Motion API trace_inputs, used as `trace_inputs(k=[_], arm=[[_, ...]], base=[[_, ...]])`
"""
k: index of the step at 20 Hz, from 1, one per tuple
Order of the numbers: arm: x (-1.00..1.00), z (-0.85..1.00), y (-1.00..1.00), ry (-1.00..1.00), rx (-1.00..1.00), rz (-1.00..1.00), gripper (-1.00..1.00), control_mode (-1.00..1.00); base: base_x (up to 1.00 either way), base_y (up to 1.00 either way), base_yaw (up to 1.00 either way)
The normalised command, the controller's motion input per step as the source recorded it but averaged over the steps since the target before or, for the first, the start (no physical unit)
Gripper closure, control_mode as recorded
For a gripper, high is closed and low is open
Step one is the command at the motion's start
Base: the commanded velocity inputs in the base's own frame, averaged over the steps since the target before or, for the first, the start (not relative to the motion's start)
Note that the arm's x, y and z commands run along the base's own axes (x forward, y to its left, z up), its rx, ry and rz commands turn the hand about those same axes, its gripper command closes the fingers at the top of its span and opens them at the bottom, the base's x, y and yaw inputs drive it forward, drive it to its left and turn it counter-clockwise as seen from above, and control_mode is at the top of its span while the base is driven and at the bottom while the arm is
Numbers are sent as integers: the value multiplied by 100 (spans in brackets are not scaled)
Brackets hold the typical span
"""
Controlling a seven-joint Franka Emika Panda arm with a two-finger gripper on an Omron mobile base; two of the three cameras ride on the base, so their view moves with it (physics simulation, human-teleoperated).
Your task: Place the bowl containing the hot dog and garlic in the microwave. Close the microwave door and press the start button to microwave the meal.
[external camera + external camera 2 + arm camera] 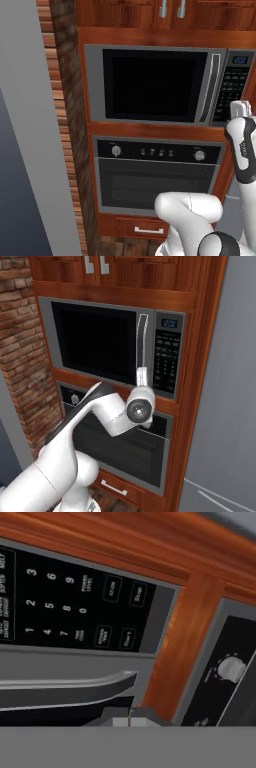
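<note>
Left base view first: the built-in stainless steel microwave (160, 85) sits in the reddish wood cabinetry, and its wide steel-framed door with the big dark window (150, 85) is shut flush. The robot's white hand (240, 109) is up at the microwave's lower right corner, right at the bottom of the black keypad panel (234, 87), with the small blue display (240, 59) straight above it. The vertical steel bar handle (214, 87) is just to the left of the hand. Below and left of the hand is the black-fronted oven with round knobs (157, 172).

Right base view: same deal from the other side. The hand (142, 376) points up, in front of the foot of the bar handle (142, 341), with the keypad (166, 363) just to its right. You can't see into the microwave (110, 341) through the dark window, so I can't tell where the bowl is from here. A red brick wall (20, 356) is well off to the left of the hand, and a flat grey panel (225, 406) is off to the right.

Hand view: rolled sideways, very close to the keypad (75, 607), number keys and small labelled buttons readable. The fingertips (129, 721) are pressed together with nothing between them, empty. The curved end of the steel handle (70, 684) is right next to them, and one oven knob (230, 668) is nearby past a wood strip (182, 652).
</note>
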Motion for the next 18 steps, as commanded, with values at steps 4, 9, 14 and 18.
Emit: trace_inputs(k=[4, 9, 14, 18], arm=[[42, -2, -18, 0, 5, 0, 100, -100], [35, -6, -12, 0, 5, 0, 100, -100], [32, -12, -5, 0, 4, 0, 100, -100], [33, -17, -2, 0, 3, 0, 100, -100]], base=[[0, 0, 0], [0, 0, 0], [0, 0, 0], [0, 0, 0]])
